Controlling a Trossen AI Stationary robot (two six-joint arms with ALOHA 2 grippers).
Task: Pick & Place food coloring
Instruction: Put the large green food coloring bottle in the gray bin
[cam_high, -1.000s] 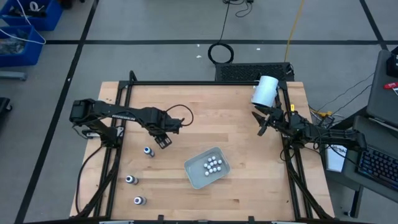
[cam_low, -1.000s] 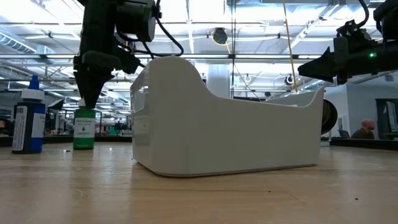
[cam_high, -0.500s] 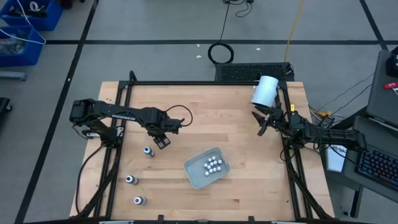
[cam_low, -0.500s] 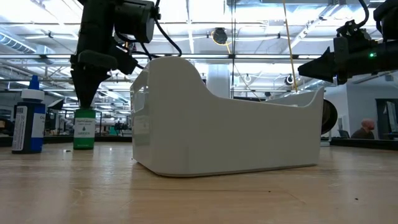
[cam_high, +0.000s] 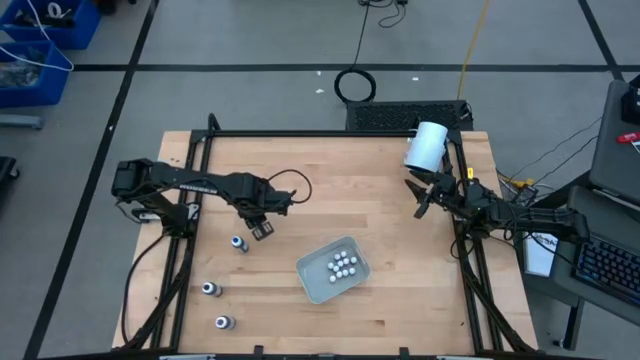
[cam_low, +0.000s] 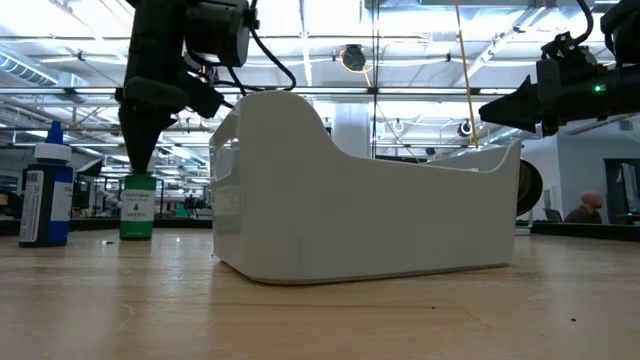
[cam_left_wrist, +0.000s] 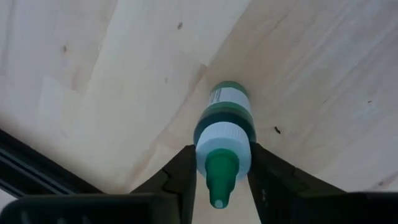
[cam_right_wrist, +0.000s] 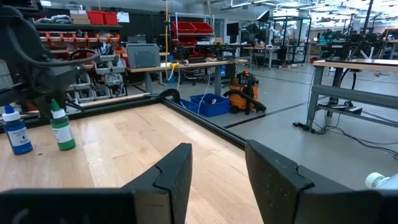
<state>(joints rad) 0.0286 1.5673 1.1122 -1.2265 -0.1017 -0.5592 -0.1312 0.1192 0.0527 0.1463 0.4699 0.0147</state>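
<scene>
Since the earlier frames the left gripper (cam_high: 257, 229) has barely shifted above the small green food-coloring bottle with a white collar and green tip (cam_left_wrist: 222, 142), dipping slightly toward it in the low view; its dark fingers (cam_left_wrist: 184, 174) have closed on either side of the bottle's cap, gripping it; the bottle stands upright on the light wooden table (cam_high: 350, 190) in the left half, near the left edge; a blue-capped dark bottle (cam_low: 45, 198) stands beside it in the low view; two more small bottles (cam_high: 209, 289) sit closer to the front left corner; the clear rectangular plastic tray (cam_high: 312, 281) near the front middle holds a cluster of tiny whitish bottles (cam_high: 342, 264); the right gripper (cam_high: 424, 197) hangs near the right edge, fingers apart and holding nothing, beside the big white cylinder (cam_high: 426, 146) at the back right corner.
</scene>
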